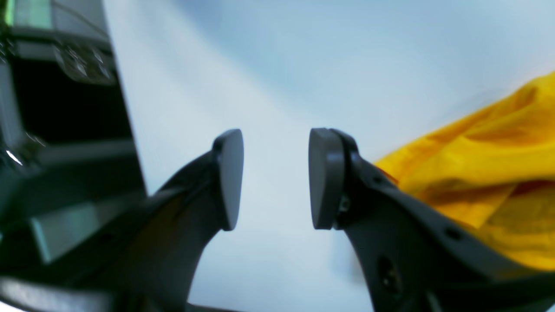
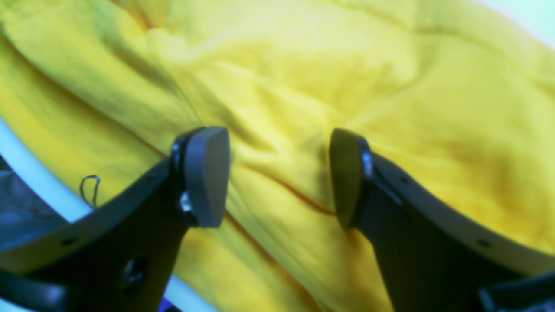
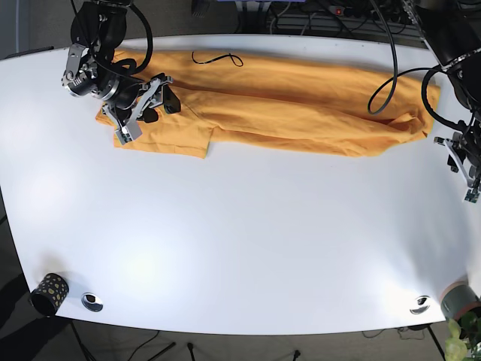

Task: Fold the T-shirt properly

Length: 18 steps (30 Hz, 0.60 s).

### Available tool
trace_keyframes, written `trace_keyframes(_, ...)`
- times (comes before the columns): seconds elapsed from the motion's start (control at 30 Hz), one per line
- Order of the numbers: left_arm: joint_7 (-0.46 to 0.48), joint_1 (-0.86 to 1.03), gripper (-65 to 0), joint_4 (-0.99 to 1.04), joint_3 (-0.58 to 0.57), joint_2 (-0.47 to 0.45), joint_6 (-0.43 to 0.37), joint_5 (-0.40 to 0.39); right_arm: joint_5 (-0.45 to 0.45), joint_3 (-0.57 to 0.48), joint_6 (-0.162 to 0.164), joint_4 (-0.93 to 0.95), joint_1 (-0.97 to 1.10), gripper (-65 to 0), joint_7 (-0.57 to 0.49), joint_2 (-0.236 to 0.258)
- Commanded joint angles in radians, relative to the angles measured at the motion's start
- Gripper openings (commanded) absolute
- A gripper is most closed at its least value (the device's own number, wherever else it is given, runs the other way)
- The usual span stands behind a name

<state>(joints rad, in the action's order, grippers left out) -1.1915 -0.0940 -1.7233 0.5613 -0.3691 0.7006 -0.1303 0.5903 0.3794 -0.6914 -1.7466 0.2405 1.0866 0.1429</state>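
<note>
Hands first, since they explain most of the layout. My right hand [image 2: 277, 177] hangs with its pads spread apart, nothing between them, right over the sleeve end of the T-shirt [image 3: 270, 105]. I'd say it's parked there because the sleeve is the loose bit that needs tucking in before any real fold. From the right wrist view the cloth fills nearly everything below and beyond the pads, with a crease running between them. I can't tell whether the pads are touching the fabric or just above it.

My left hand [image 1: 275, 177] is also partly open and holding nothing. It sits over bare bench [image 3: 240, 248], with the shirt's hem end just off to one side of it, near but not under the pads. My guess is it's staged to come in for that corner.

Farther out, the shirt itself: yellow-orange, stretched long across the far part of the bench between my two hands. It looks already doubled lengthwise into a narrow band, with a sleeve flap sticking out toward the near edge by my right hand. Soft wrinkles all over, so not a crisp fold.

Beyond my right hand a thin black cable [image 3: 218, 58] loops across the shirt's far edge.
</note>
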Motion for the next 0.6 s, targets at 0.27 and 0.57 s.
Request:
trace_keyframes(0.27,0.006,0.070,-41.8,-0.025,0.010,0.155,-0.002,0.016,0.017,0.137,-0.007,-0.108,-0.068,-29.3,0.016,0.013)
trace_keyframes(0.57,0.020,0.156,-41.8,-0.017,0.012,0.170,-0.002,0.016,0.018,0.214,-0.007,0.147,-0.221,-28.9,0.083,0.093)
